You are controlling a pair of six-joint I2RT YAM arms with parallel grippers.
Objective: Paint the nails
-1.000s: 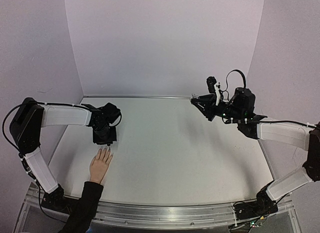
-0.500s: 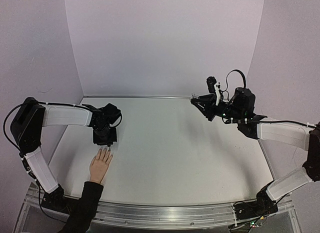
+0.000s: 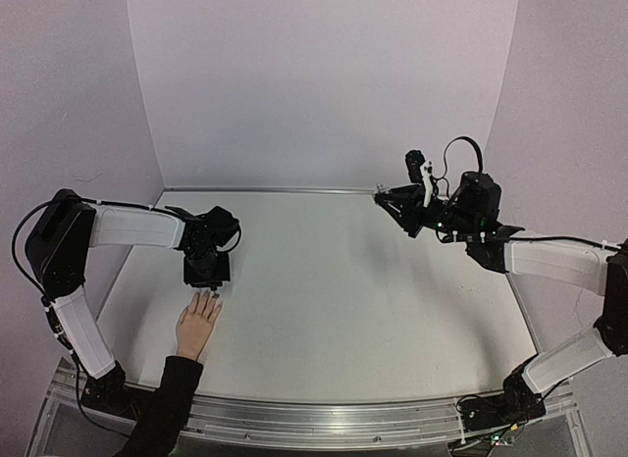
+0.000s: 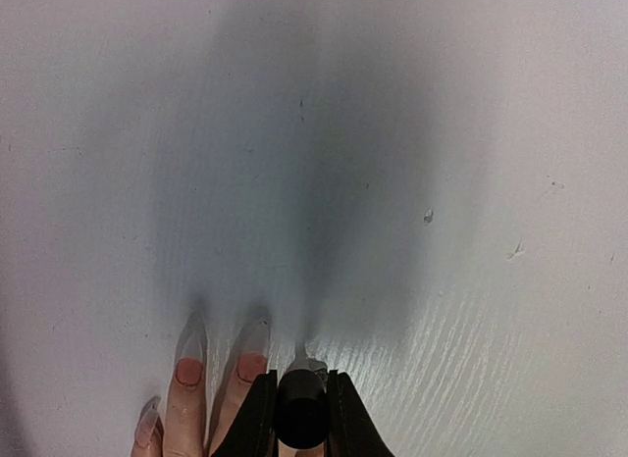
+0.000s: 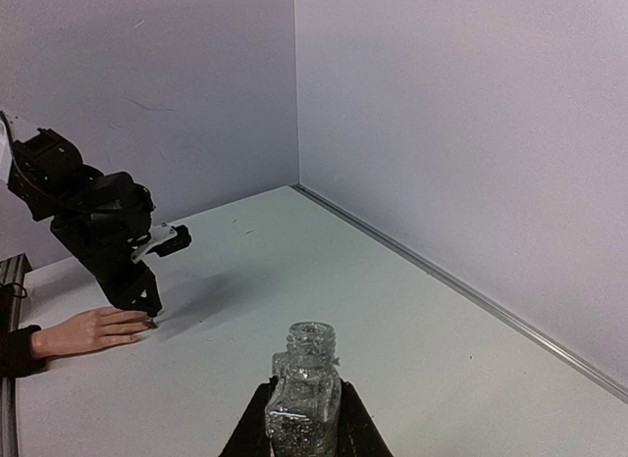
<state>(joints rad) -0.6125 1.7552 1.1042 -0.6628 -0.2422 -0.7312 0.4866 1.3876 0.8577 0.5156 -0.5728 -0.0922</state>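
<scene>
Left hand [image 4: 301,403] is closed down tight on a black cap [image 4: 301,423], with a small pale tip poking out the front. It sits low over the fingertips of the peach mannequin palm [image 3: 198,320], which lies flat on the tabletop [image 3: 343,280] at the near left, fingers pointing away from my bases, black sleeve [image 3: 167,403] trailing off the near edge. The left wrist view shows the nails [image 4: 253,351]: long and clear at the ends, pinkish-red toward the base. Two are fully visible and a third is cut off at the lower left. The pale tip is just beside the second nail, over a finger mostly hidden under my hand. Can't tell if it's touching. Right hand [image 5: 302,423] is fully closed around the lower body of a small uncapped glass bottle [image 5: 306,379] with glittery contents, held upright and raised above the far right of the tabletop, well apart from the mannequin palm.
</scene>
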